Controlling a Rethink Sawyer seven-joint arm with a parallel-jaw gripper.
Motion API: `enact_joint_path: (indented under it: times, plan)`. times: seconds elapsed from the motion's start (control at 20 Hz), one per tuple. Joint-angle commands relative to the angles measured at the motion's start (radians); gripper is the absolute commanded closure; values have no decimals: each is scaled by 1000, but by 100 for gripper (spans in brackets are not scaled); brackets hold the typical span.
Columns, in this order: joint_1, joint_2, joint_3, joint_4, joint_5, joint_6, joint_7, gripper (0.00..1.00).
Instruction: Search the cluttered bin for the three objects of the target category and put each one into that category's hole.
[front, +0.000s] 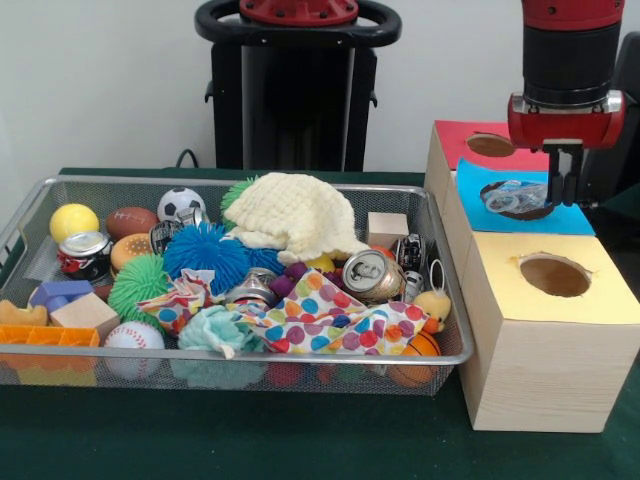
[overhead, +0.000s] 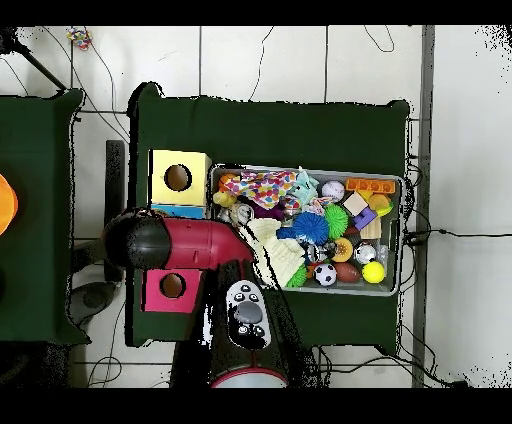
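Gripper (front: 567, 186) hangs directly over the blue-topped box (front: 560, 218), its two short fingers close together just above the hole. Whether they pinch anything cannot be told from either view. A crumpled, shiny item (front: 515, 196), apparently clear plastic, sits in the mouth of that hole, at about nine o'clock from the fingertips and partly proud of the rim. It looks lodged rather than dropped through.

Judgement: the category in hand appears to be clear plastic, and the blue hole is its slot. Cans (front: 368, 274) lie in the wire bin (front: 300, 358): one at centre right among the cloth, one at the left end (front: 82, 252) near the yellow ball (front: 73, 220).

Risks:
- The crumpled item may bridge the hole and stay stuck, blocking later drops.
- A push from above could tip it out onto the blue top or off the box edge.
- The centre-right can in the bin lies right beside the spotted cloth (front: 330, 318) and the knitted hat (front: 292, 214); a grasp there may snag fabric.

Clearance: the red-topped box (front: 457, 140) stands at twelve o'clock of the blue one, the yellow-topped box (front: 545, 308) at six. The bin's right rim lies just beside the boxes at nine o'clock, leaving little side room. Space above the boxes is open.
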Motion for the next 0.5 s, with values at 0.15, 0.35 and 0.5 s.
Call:
enact_joint_path:
  times: [0.15,0.35,0.5]
  plan:
    - [-30,48,44,40,-48,-36,65,100]
    - [-30,46,45,45,-50,-41,65,100]
    - [-37,55,43,49,-63,-60,55,100]
